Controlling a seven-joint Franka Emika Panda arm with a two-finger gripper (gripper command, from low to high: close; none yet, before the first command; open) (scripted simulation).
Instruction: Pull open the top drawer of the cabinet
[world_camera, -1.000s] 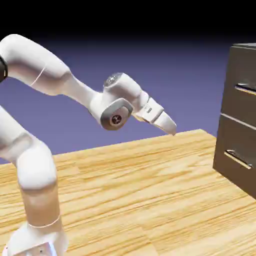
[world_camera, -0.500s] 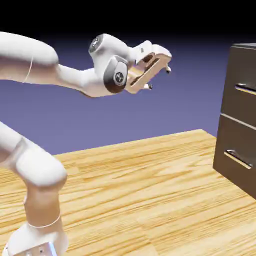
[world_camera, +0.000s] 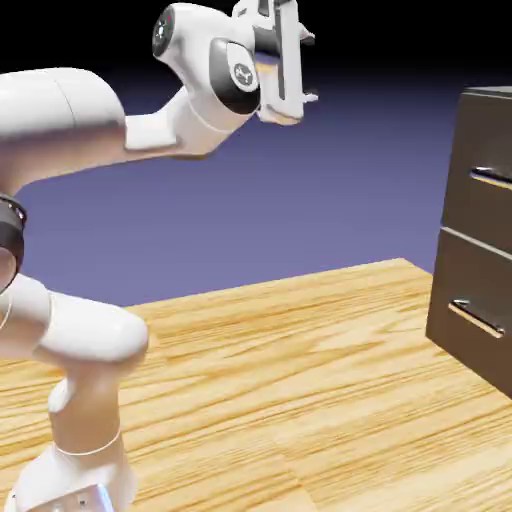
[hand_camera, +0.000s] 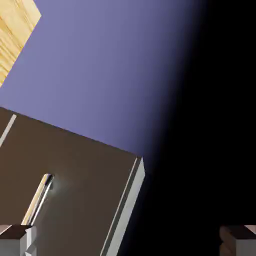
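Gripper (world_camera: 305, 68): jaws spread wide, nothing between them; raised high above counter (world_camera: 280, 380), well apart from cabinet (world_camera: 480, 280), aimed toward it. Fingertips (hand_camera: 15, 239) flank hand view's bottom edge.
Cabinet: dark grey-brown, upright at counter's right end.
Top drawer (world_camera: 492, 195): upper front of cabinet, shut flush.
Silver handle (world_camera: 492, 177): untouched.

The wooden table (world_camera: 280, 380) carries the cabinet (world_camera: 480, 240).
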